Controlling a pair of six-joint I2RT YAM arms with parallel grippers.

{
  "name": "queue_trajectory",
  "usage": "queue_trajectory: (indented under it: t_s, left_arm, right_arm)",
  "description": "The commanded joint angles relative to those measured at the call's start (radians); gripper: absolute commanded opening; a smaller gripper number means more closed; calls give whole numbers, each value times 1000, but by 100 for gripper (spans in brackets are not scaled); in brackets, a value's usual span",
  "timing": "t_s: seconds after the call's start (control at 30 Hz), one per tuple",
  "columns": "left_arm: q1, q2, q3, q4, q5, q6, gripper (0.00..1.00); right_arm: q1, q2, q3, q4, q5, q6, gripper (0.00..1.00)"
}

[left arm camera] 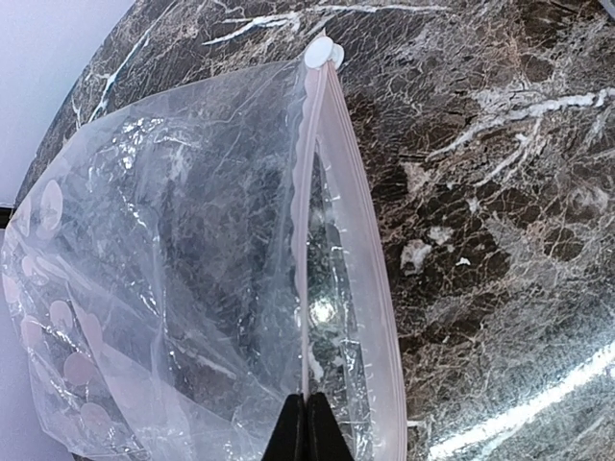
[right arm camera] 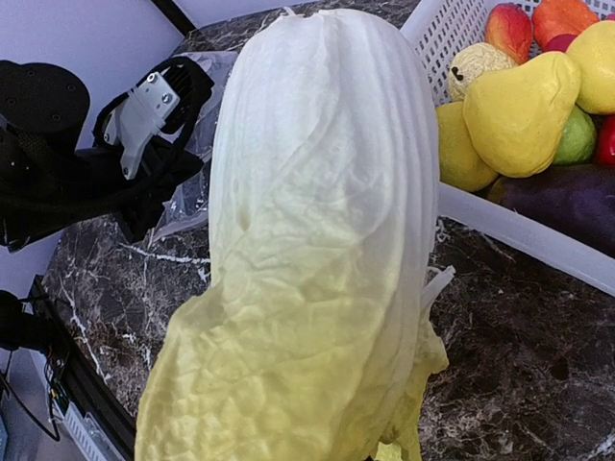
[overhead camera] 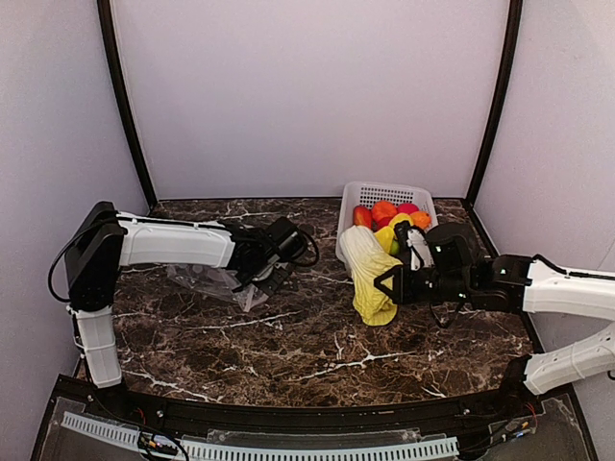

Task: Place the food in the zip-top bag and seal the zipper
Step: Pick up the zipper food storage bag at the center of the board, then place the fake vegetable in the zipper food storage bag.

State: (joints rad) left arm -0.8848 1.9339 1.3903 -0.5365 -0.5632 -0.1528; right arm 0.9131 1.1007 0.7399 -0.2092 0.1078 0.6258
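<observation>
The clear dotted zip-top bag point(overhead camera: 205, 281) lies on the marble table at the left. In the left wrist view the bag point(left arm camera: 163, 288) has its pale pinkish zipper point(left arm camera: 306, 182) running away from my left gripper point(left arm camera: 307, 423), which is shut on the mouth edge; that gripper point(overhead camera: 256, 286) also shows from above. My right gripper point(overhead camera: 387, 285) holds a large pale yellow toy cabbage point(overhead camera: 369, 272) beside the basket. The cabbage point(right arm camera: 317, 240) fills the right wrist view and hides the fingers. More food stays in the basket: a yellow pear point(right arm camera: 519, 110), a dark purple eggplant point(right arm camera: 567, 197), red and orange pieces point(overhead camera: 382, 209).
The white lattice basket point(overhead camera: 389, 189) stands at the back right; its rim point(right arm camera: 509, 230) is just right of the cabbage. The left arm and its wrist point(right arm camera: 86, 163) are to the left of the cabbage. Dark posts and pale walls enclose the table.
</observation>
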Motion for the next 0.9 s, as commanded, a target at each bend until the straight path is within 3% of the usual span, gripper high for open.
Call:
queue_trajectory:
  t_s: [0.0, 0.4, 0.67, 0.87]
  left_arm:
    - [-3, -135, -2, 3, 22, -3, 1]
    - [-3, -287, -20, 12, 320, 69, 1]
    - [-2, -309, -21, 60, 502, 121, 1]
    - [14, -334, -49, 127, 552, 81, 1]
  right_arm:
    - [-15, -2, 18, 43, -146, -49, 0]
    - [-19, 75, 149, 43, -475, -127, 0]
    - [-20, 129, 202, 47, -508, -145, 0]
    - [-19, 172, 176, 71, -497, -108, 0]
